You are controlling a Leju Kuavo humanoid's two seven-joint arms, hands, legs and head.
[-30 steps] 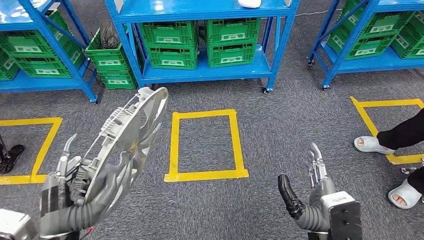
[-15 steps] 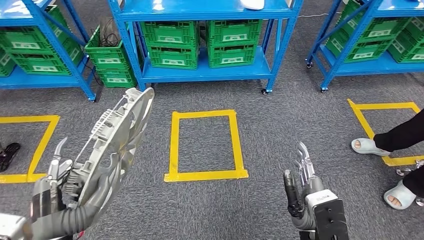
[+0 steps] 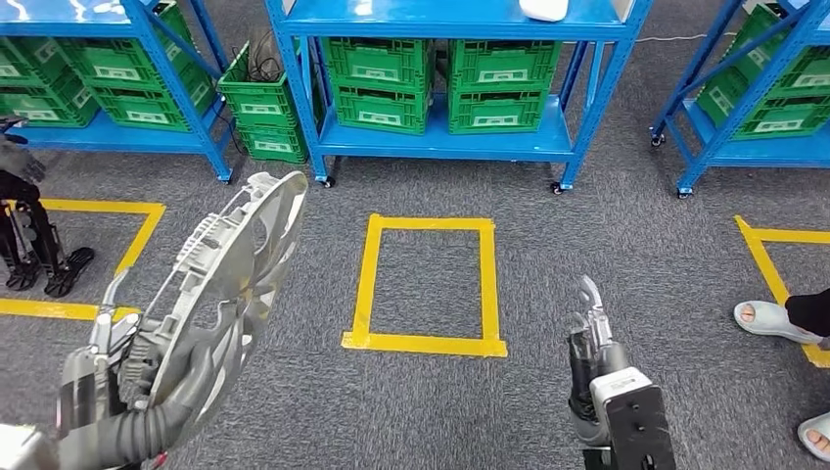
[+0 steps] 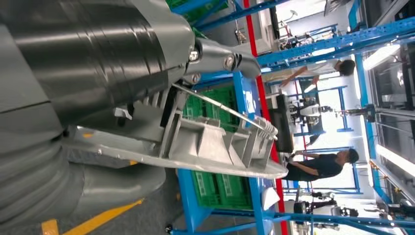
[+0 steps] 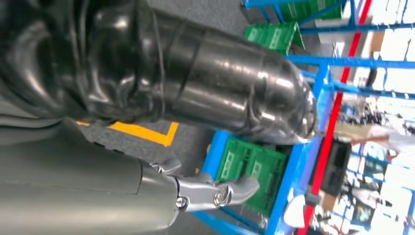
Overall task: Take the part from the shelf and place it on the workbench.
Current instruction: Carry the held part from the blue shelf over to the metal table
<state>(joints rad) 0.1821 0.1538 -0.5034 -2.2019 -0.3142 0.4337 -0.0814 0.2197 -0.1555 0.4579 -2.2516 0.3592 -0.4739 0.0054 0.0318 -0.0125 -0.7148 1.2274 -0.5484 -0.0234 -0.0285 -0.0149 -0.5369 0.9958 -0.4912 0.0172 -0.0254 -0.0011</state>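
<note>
Floor: grey short-pile carpet (image 3: 587, 225), marked with rectangular outlines of yellow tape (image 3: 428, 343); one full outline lies centre, with partial outlines to either side. Along the far side stand blue steel shelving racks (image 3: 440, 142) on small castors. Their lower shelves carry green slatted plastic crates (image 3: 380, 83) with white labels; two further green crates stand stacked between two racks. The left wrist view shows bright overhead strip lighting (image 4: 391, 54) and further blue racking beyond.
</note>
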